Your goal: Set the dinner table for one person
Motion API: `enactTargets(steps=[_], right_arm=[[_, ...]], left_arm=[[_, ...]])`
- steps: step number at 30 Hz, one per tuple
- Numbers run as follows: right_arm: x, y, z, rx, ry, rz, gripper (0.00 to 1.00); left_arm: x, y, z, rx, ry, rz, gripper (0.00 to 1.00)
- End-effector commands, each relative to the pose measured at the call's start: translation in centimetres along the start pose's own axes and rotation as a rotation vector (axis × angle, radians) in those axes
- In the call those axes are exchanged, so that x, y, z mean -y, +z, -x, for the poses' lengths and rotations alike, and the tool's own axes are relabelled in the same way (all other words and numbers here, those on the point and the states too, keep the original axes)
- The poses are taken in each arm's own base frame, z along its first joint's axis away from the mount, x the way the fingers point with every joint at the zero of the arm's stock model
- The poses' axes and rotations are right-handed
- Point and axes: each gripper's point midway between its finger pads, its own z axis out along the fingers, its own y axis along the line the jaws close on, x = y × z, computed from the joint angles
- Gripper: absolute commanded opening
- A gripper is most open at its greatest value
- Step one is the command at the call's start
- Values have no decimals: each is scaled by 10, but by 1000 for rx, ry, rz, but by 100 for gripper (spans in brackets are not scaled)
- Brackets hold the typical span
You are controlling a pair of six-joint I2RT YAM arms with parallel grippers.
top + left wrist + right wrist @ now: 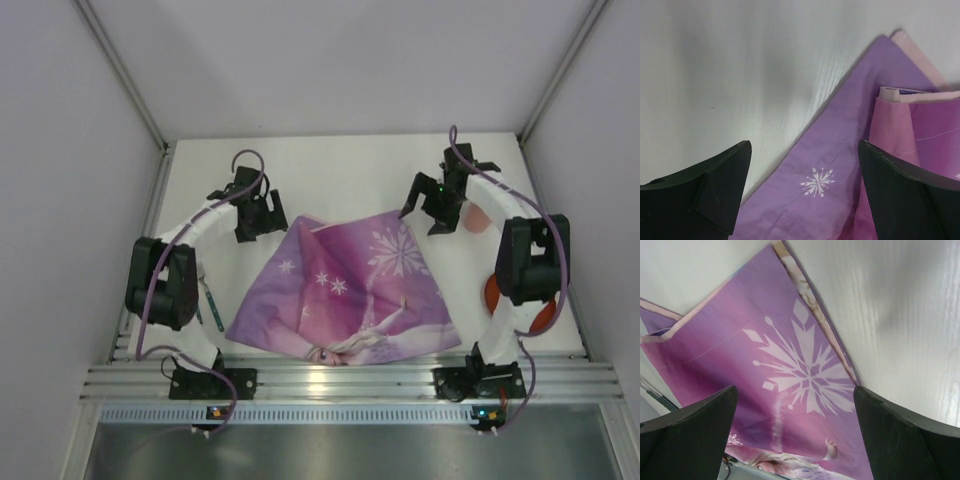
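Nearest the lens runs the ribbed aluminium near edge of the dinner table (340,165), with both arm bases bolted to it; the white tabletop stretches away from it to the far wall and carries everything else.

On the left, a thin dark-green item (213,305) lies on the table beside the left arm, too small to identify. Above it, the left gripper (262,228) hangs over the far left corner of the placemat (350,290). Its wrist view shows the jaws of the left gripper (805,150) spread wide with nothing between them, a purple layer with a small snowflake below and a pink layer with a turned-up edge lying on top.

In the middle, the placemat sits skewed and folded over itself, its near edge reaching the rail.

To the right, the right gripper (425,218) hovers over the placemat's far right corner. From its wrist camera the right gripper (795,392) is also spread wide and holds nothing, the big white snowflake print beneath it. A pale pink shape (482,215) lies just beside it, and something orange-red (494,297) shows near the right arm, mostly hidden by it.
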Motion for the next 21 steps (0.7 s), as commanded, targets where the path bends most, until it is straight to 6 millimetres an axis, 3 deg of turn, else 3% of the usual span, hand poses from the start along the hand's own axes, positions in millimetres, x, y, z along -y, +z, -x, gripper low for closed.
enactTargets(steps=[1, 7, 12, 17, 21], right_arm=[[-27, 3, 28, 48, -72, 73, 100], [-19, 35, 32, -11, -58, 51, 100], [-13, 63, 25, -58, -54, 37, 100], [-17, 77, 16, -88, -64, 37, 100], [-20, 86, 8, -111, -67, 40, 100]], left_arm=[[44, 10, 26, 46, 66, -239, 93], [58, 52, 6, -117, 85, -325, 91], [55, 76, -11, -188, 93, -327, 80], [54, 86, -25, -234, 115, -332, 61], [54, 87, -39, -257, 138, -330, 55]])
